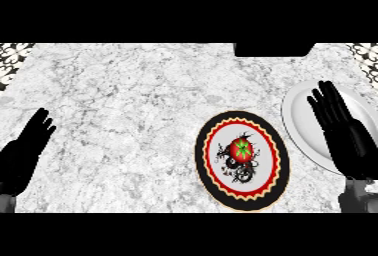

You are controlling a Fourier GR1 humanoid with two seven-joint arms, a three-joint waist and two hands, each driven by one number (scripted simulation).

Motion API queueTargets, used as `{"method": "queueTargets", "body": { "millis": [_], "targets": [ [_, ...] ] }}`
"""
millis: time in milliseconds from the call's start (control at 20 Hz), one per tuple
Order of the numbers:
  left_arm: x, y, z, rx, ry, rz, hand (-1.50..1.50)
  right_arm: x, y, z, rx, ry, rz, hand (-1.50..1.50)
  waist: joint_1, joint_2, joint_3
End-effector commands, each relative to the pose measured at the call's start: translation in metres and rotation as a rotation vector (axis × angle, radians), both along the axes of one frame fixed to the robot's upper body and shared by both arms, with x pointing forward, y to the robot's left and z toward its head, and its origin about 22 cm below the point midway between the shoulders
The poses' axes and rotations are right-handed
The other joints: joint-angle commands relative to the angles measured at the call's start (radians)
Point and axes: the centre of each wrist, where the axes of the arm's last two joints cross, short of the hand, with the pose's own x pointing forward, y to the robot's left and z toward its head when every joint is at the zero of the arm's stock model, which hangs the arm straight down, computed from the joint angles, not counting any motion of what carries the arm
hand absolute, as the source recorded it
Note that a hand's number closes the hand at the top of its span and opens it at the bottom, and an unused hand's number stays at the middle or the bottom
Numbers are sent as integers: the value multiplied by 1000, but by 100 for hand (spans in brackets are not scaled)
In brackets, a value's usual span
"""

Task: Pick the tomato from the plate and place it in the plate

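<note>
A red tomato (241, 148) with a green stem sits in the middle of a patterned plate (275, 172) with a black rim, red and yellow ring and white centre. To its right lies a plain white plate (299, 117), partly covered by my right hand (344, 135). That hand is open, fingers straight and pointing away, hovering over the white plate, to the right of the tomato and apart from it. My left hand (24, 150) rests open at the far left edge of the counter, holding nothing.
The counter (125, 105) is white marble. A dark rectangular object (272, 49) shows at the top edge, right of centre. Patterned tiles appear at both top corners.
</note>
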Motion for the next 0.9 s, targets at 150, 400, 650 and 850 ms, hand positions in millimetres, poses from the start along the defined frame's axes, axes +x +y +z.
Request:
{"method": "queueTargets", "body": {
  "millis": [150,400,650,850],
  "targets": [
    [7,-44,-33,-55,99,-87,0,67,11,81,-47,-230,313,150,50,31,-2],
    [2,-95,-58,-160,135,-175,0,90,-14,73,-408,-306,130,150,53,36,-2],
    [0,-107,-64,-171,161,-155,0,105,-21,2,-152,-356,188,-150,32,22,-1],
    [11,-108,-64,-166,172,-155,0,130,-55,30,-228,-375,269,-150,26,19,-2]
  ]
}}
